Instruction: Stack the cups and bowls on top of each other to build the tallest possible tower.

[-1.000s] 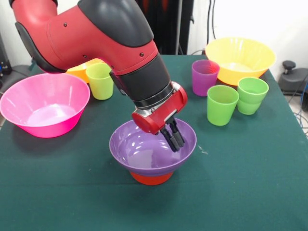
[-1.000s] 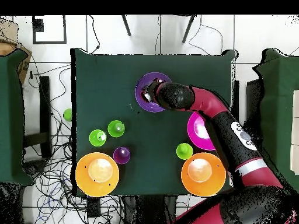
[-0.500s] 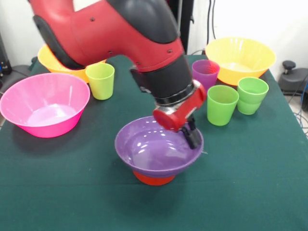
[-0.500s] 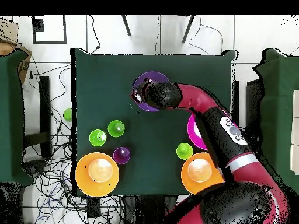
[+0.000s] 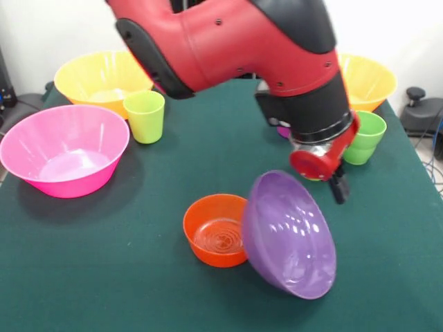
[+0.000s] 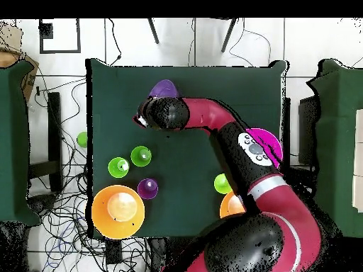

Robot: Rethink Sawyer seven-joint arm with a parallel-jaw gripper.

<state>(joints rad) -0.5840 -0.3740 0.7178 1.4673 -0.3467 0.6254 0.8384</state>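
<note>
The arm (image 5: 277, 55) hides most of the purple cup (image 5: 283, 129), part of the far orange-yellow bowl (image 5: 370, 79), and, overhead, the small orange bowl; the gripper's (image 5: 337, 189) fingers are shut.

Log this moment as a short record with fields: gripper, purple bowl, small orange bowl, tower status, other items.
gripper: hangs above the purple bowl's rim; shut
purple bowl: tipped on its side, opening facing the camera, leaning beside the small orange bowl
small orange bowl: upright on the table, uncovered
tower status: nothing stacked
other items: pink bowl, yellow-green cup, orange-yellow bowl upright
</note>
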